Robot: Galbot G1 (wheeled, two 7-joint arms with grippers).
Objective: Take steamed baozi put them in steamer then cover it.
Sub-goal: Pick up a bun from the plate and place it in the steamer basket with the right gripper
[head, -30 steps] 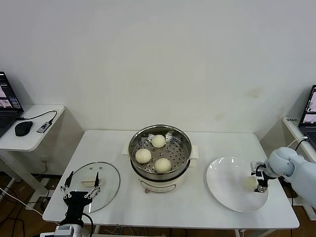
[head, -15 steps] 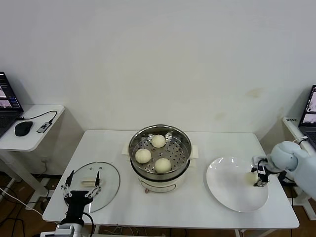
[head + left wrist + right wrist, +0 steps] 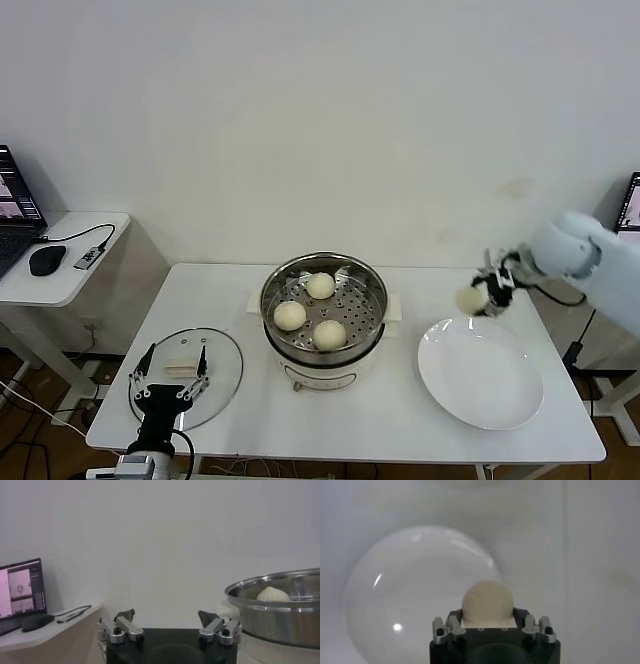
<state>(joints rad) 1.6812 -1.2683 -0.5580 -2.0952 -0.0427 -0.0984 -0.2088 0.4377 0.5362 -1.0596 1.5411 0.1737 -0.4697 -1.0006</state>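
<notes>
The steel steamer (image 3: 324,310) stands mid-table on its white base with three cream-white baozi on its tray: one at the back (image 3: 320,285), one at the left (image 3: 290,316), one at the front (image 3: 329,334). My right gripper (image 3: 478,297) is shut on the fourth baozi (image 3: 469,300) and holds it in the air above the plate's far edge, right of the steamer. It shows between the jaws in the right wrist view (image 3: 487,602). The glass cover (image 3: 187,378) lies flat at the table's front left. My left gripper (image 3: 168,373) is open at the cover's near edge.
An empty white plate (image 3: 480,375) lies at the right of the table. A side table (image 3: 60,260) with a mouse, cable and laptop stands at the far left. The steamer rim also shows in the left wrist view (image 3: 275,587).
My right gripper has lifted the baozi off the plate and carried it up and leftward toward the steamer. The plate is now empty. The left arm has barely moved.
</notes>
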